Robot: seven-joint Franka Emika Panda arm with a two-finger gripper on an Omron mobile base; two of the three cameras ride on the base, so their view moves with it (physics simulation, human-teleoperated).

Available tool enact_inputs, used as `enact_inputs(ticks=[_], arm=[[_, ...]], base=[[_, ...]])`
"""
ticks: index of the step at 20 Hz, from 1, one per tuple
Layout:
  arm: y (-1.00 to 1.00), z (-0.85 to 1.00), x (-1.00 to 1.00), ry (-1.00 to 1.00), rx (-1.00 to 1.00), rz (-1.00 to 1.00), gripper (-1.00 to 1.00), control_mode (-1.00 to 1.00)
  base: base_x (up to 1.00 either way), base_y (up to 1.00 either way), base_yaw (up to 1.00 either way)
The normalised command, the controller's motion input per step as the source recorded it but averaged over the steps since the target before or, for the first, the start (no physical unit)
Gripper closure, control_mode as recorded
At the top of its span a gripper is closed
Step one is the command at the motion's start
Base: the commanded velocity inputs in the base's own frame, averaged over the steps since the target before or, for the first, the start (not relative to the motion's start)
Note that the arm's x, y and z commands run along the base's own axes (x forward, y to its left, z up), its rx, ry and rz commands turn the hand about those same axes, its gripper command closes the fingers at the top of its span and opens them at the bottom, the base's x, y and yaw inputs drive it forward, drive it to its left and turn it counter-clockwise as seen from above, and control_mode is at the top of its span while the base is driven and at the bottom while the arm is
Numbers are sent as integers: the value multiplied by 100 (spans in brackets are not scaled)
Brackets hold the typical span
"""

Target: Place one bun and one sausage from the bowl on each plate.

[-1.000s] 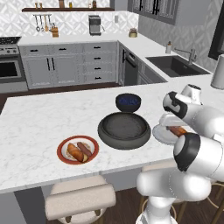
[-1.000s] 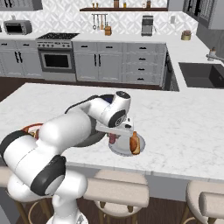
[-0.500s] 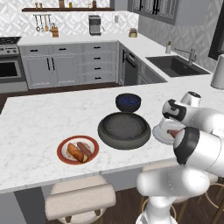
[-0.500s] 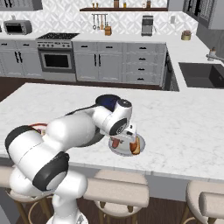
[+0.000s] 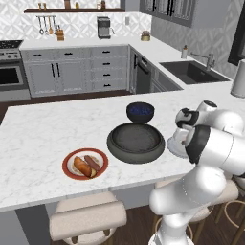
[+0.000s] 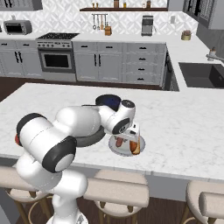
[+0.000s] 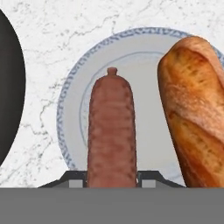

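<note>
Left base view: the white marble worktop (image 5: 43, 124) carries the wide, shallow, round dark grey bowl (image 5: 136, 142) near its middle. Touching or just beside the bowl at 12 o'clock stands a smaller, deeper dark blue bowl (image 5: 140, 112). At 8 o'clock from the grey bowl lies the round flat plate with a red-brown rim and pale centre (image 5: 70, 160), bearing 1 golden-brown bun (image 5: 83, 166) and 1 reddish-brown sausage (image 5: 93, 163) side by side. At 3 o'clock of the grey bowl the plain light grey plate (image 5: 175, 146) peeks from behind the white arm.

Right base view: the gripper (image 6: 130, 141) hangs low over the light grey plate (image 6: 114, 149), which sits at 3 o'clock of the grey bowl (image 6: 89, 139). A crusty brown bun (image 6: 136, 147) lies on the plate's right part. The blue bowl (image 6: 109, 101) shows behind the arm.

Hand view: a reddish-brown sausage (image 7: 111, 135) stands between the 2 dark fingertips (image 7: 150, 179), the gripper (image 7: 111, 180) narrowed onto its lower end, over the middle of the light grey plate (image 7: 70, 98). The crusty bun (image 7: 195, 109) lies at 3 o'clock of the sausage, close beside it. The dark bowl's edge (image 7: 9, 87) curves at 9 o'clock, apart from the plate.
</note>
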Motion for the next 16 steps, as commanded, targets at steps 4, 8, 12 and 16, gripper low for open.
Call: enact_inputs(ticks=[4,8,12,16], arm=[[0,0,8,0,0,0,-100,-100],[0,0,8,0,0,0,-100,-100],[0,9,3,-2,0,0,-100,-100],[0,41,-2,0,-7,0,-100,-100]], base=[[0,0,0],[0,0,0],[0,0,0],[0,0,0]])
